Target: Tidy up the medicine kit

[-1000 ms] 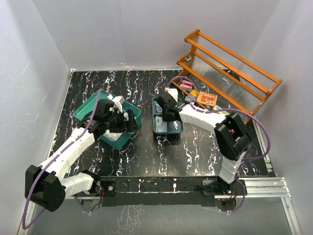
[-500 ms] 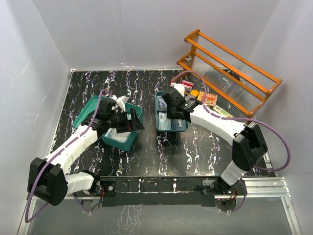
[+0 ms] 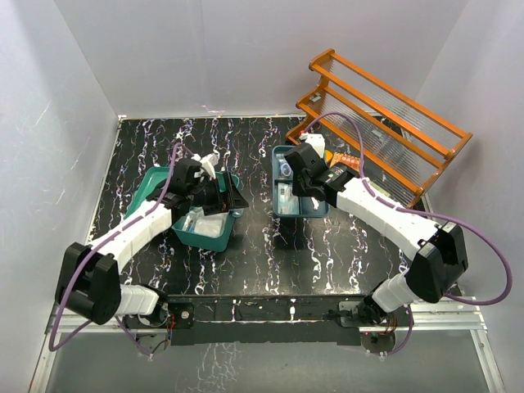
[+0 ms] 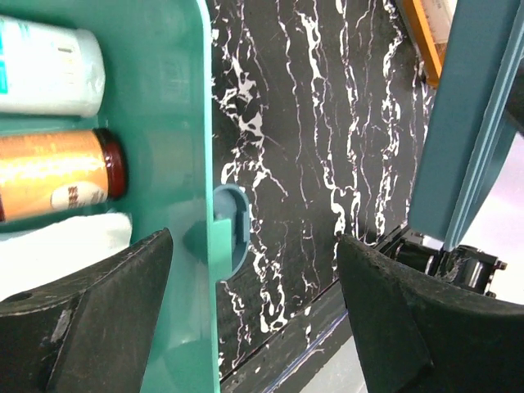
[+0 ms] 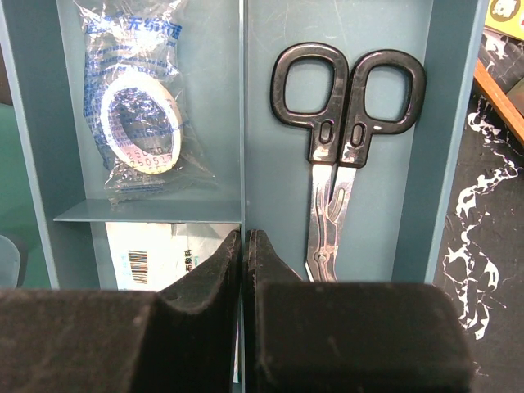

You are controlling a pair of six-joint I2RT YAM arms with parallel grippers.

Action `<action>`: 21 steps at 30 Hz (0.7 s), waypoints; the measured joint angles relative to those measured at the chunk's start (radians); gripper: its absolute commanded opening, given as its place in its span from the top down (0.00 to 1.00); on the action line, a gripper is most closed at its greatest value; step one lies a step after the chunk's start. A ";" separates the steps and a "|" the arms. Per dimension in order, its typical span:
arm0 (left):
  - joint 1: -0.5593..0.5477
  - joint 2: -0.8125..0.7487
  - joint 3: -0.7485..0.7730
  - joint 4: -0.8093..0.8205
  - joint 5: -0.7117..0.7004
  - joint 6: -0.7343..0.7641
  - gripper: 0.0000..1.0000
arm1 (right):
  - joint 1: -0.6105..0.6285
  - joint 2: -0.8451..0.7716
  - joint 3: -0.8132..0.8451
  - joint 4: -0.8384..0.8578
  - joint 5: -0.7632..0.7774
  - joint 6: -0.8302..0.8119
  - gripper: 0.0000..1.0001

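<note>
While both arms reach up from the bottom edge of the overhead view, the black marbled table (image 3: 246, 262) fills most of the frame. Orange rack (image 3: 368, 123) sits upper right, against the wall. Medicine kit (image 3: 151, 184), teal-green, is left of centre on the table, top open, contents showing. Blue-grey tray (image 5: 449, 164) hangs from the right gripper just right of centre, between kit and rack, apart from the kit and near the rack's foot.

Left gripper (image 4: 254, 246) hovers at the kit's right-hand wall, fingers spread wide. Wrist view shows one finger (image 4: 90, 327) over the kit's inside and the other over bare table. The kit wall and its rounded latch tab (image 4: 233, 229) are in the gap, nothing gripped. Right gripper (image 5: 246, 237) is over the tray, fingers pinched tight together on the tray's middle divider.

Tray, right compartment: black-handled scissors (image 5: 340, 139), blades toward the gripper. Upper left compartment: roll of tape (image 5: 139, 123) in a clear bag. Lower left compartment: white packet (image 5: 155, 254) with a barcode, partly hidden by the fingers.

Inside the kit, left of wrist view: white tube (image 4: 45, 70), then orange bottle (image 4: 57, 176) with a dark cap below it. Something white sits under that, cannot tell what.
</note>
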 measured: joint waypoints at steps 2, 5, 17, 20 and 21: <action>-0.001 0.020 0.005 0.027 0.009 -0.013 0.22 | 0.000 -0.003 0.000 -0.006 0.003 -0.002 1.00; -0.015 0.055 0.008 0.076 0.016 -0.034 0.22 | -0.001 -0.003 0.000 -0.010 0.007 -0.004 1.00; -0.084 0.220 0.110 0.180 0.023 -0.076 0.24 | -0.006 -0.017 0.000 -0.019 0.022 -0.014 1.00; -0.091 0.223 0.142 0.153 -0.007 -0.065 0.24 | -0.006 -0.019 0.000 -0.028 0.021 -0.014 1.00; -0.092 0.220 0.153 0.141 -0.023 -0.056 0.24 | -0.006 -0.019 0.000 -0.034 0.019 -0.014 1.00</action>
